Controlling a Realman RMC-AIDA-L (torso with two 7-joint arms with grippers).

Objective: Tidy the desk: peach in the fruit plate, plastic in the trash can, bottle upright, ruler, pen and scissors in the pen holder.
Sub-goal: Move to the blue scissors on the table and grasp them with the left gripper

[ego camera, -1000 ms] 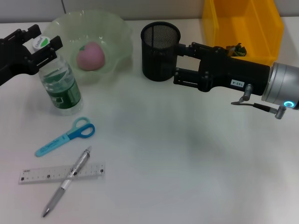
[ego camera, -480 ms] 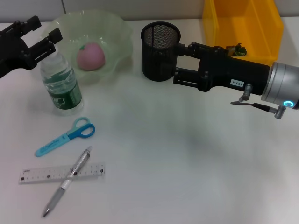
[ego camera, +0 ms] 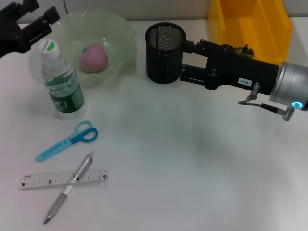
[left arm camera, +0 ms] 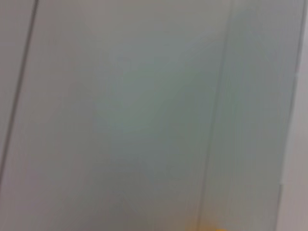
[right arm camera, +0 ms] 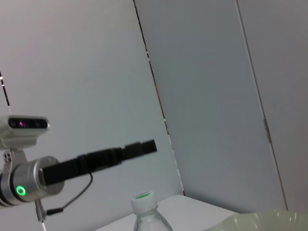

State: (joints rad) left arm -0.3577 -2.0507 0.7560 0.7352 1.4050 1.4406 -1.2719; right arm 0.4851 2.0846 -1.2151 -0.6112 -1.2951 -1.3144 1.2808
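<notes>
The clear water bottle (ego camera: 61, 84) with a white-green cap stands upright on the desk, left of centre. My left gripper (ego camera: 44, 10) is open and hangs above and behind the bottle, apart from it. A pink peach (ego camera: 93, 58) lies in the green glass fruit plate (ego camera: 122, 36). Blue scissors (ego camera: 68, 141), a pen (ego camera: 70, 186) and a clear ruler (ego camera: 57, 178) lie at the front left, the pen across the ruler. My right gripper (ego camera: 185, 61) is open, its fingertips at the right side of the black mesh pen holder (ego camera: 164, 46). The right wrist view shows the bottle cap (right arm camera: 143, 197).
A yellow bin (ego camera: 250, 26) stands at the back right, behind my right arm, with crumpled plastic (ego camera: 243, 50) inside. The left wrist view shows only a grey wall. My left arm (right arm camera: 91, 161) reaches across the right wrist view.
My left gripper has risen up and back to the left. The bottle stays upright. My right gripper has shifted slightly back beside the pen holder.
</notes>
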